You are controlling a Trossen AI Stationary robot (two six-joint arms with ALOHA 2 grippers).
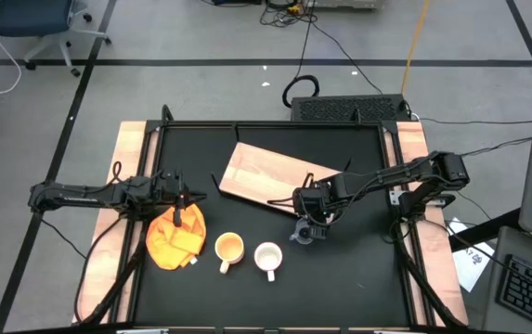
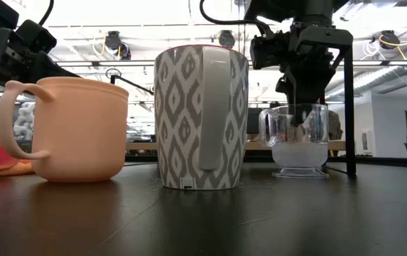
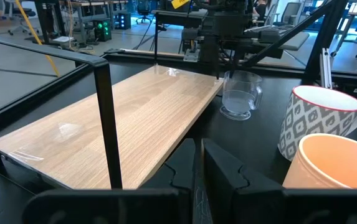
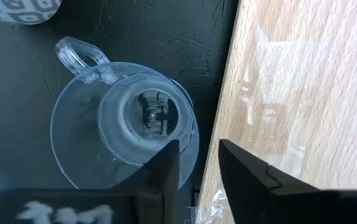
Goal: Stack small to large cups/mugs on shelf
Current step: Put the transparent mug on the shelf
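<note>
Right wrist view looks straight down into the clear glass cup [image 4: 142, 127], which stands upright on the black table [image 4: 22, 93] just beside the edge of the wooden shelf [image 4: 303, 81], and the right gripper [image 4: 198, 163] has one finger inside the cup and one outside its wall, partly open, though I cannot tell if they squeeze the wall. Near it on the table stand the white patterned mug [image 1: 267, 257] and the yellow-orange mug [image 1: 228, 249], side by side. Farther off, the left gripper [image 1: 184, 198] is pinched shut with nothing in it, over the orange cloth [image 1: 175, 239].
</note>
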